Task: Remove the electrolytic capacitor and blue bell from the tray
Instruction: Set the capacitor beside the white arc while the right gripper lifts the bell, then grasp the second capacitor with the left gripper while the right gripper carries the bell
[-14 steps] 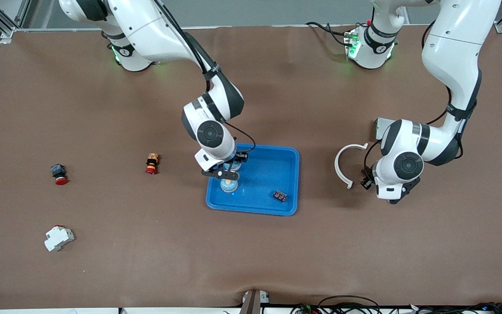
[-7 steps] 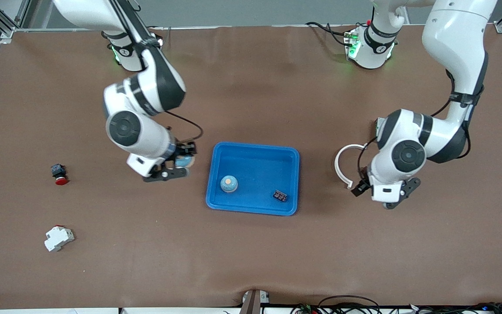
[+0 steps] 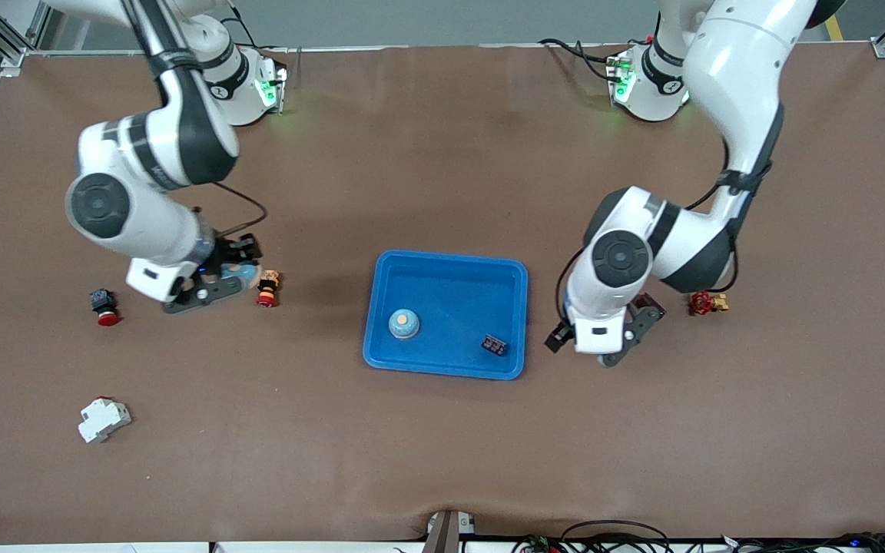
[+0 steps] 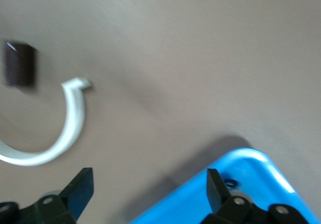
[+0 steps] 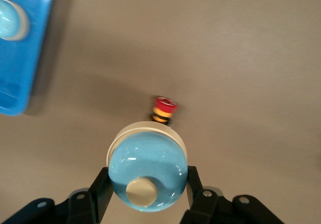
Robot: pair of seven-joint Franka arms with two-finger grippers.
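Observation:
A blue bell [image 3: 404, 323] with a cream button sits in the blue tray [image 3: 450, 265]. A small black capacitor [image 3: 494, 345] lies in the tray's corner toward the left arm's end. My right gripper [image 3: 216, 288] is shut on a second blue bell [image 5: 147, 176], held over the table beside a red-and-orange push button [image 3: 267, 288]. The tray's edge [image 5: 20, 58] shows in the right wrist view. My left gripper [image 3: 590, 347] is open and empty, over the table just outside the tray's edge [image 4: 241, 184].
A white curved clip [image 4: 60, 128] and a dark brown block [image 4: 20, 63] lie under the left arm. A red part [image 3: 706, 303] lies toward the left arm's end. A red push button [image 3: 103, 306] and a white breaker [image 3: 103, 419] lie toward the right arm's end.
My right gripper left the tray with a blue bell and moved toward the right arm's end. My left gripper moved toward the tray and now covers the white clip.

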